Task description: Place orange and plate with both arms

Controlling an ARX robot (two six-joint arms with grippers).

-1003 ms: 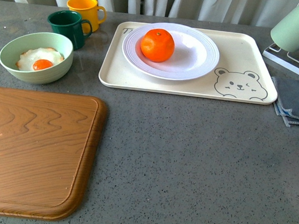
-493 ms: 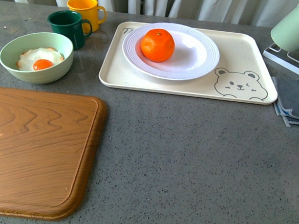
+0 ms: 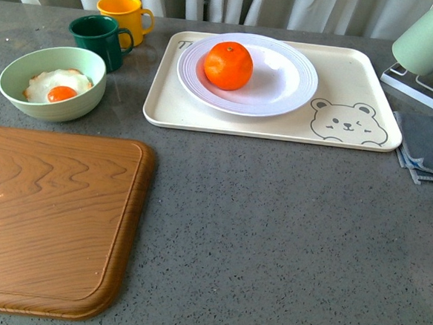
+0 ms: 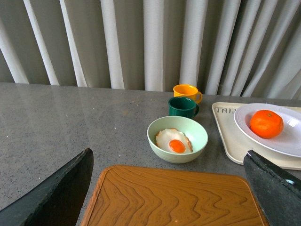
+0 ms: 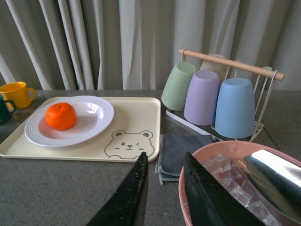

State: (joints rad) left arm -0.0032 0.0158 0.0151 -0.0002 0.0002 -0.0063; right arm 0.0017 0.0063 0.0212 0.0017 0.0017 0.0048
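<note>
The front view shows neither arm, only the grey table with the orange lying in the plate, toward the plate's left side, and the plate standing on the tray. A wooden board lies near at the left, with the bowl holding a fried egg and the green mug and yellow mug beyond it.

The left wrist view adds the left gripper: its two dark fingers stand wide apart with nothing between them but the board below. The orange and plate lie well beyond the fingertips, off toward the farther finger's side, past the bowl.

The right wrist view shows a cup rack with green, purple and blue cups, a folded grey cloth, and a pink bowl of ice-like cubes. The right gripper has its fingers parted by a narrow gap and empty; one finger overlaps the pink bowl in this view. The orange and plate lie well ahead of these fingertips, on the tray.
</note>
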